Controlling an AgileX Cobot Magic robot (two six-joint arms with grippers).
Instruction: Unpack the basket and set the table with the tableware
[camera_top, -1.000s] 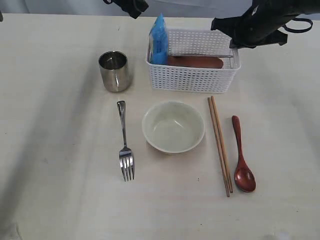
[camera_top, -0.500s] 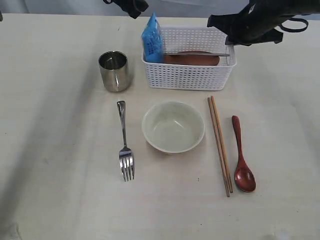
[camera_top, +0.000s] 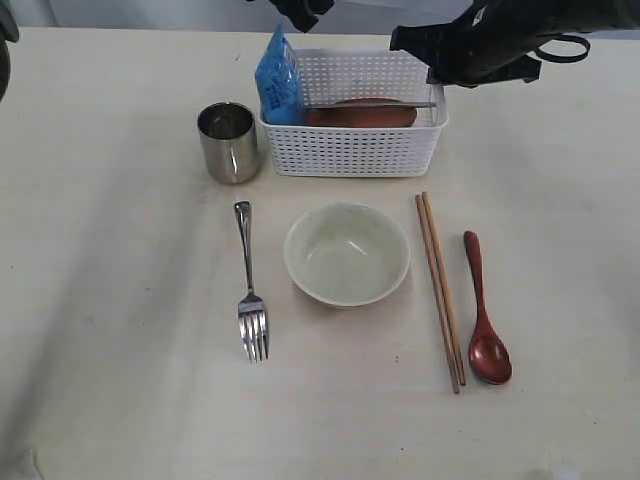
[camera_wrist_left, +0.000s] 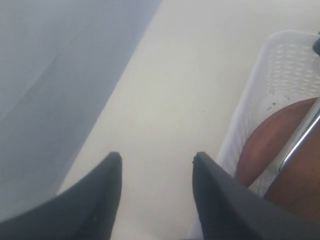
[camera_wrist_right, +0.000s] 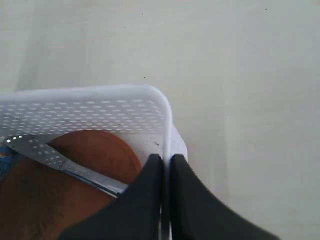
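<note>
Tbl (camera_top: 120, 350) free beyond fork (camera_top: 250, 290), spoon, bowl & chopsticks; mug (camera_top: 229, 142) just beside basket (camera_top: 350, 155), pkt (camera_top: 272, 85) inside.

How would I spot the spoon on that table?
In the exterior view, find the white basket near the top, then the cream bowl below it. Right of the bowl lie two chopsticks; the spoon lies beyond them, the outermost piece, glossy red-brown with a rounded scoop.

A lab-like bench: cream table (camera_top: 120, 400), plain grey wall (camera_top: 130, 10).
</note>
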